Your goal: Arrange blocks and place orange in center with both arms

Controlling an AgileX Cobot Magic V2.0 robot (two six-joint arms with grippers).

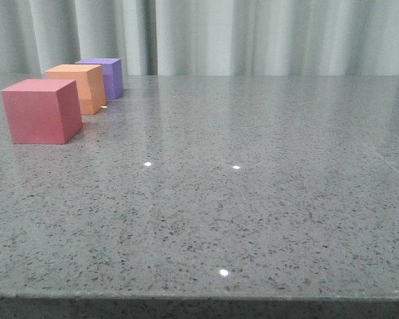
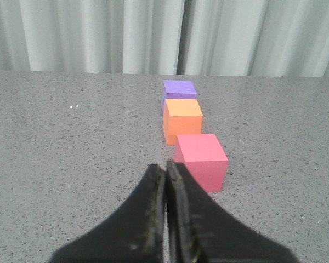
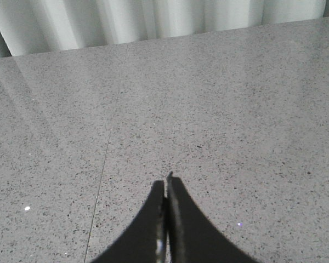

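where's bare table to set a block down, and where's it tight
Bare: the whole table right of and nearer than the red-pink cube. Crowded: the far left, where it lines up with the orange cube and purple cube.

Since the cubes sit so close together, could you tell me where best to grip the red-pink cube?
Take the red-pink cube across its two open side faces, coming from above. It is nearest in the row, and the orange cube stands just behind it. The left claw, now shut, faces it.
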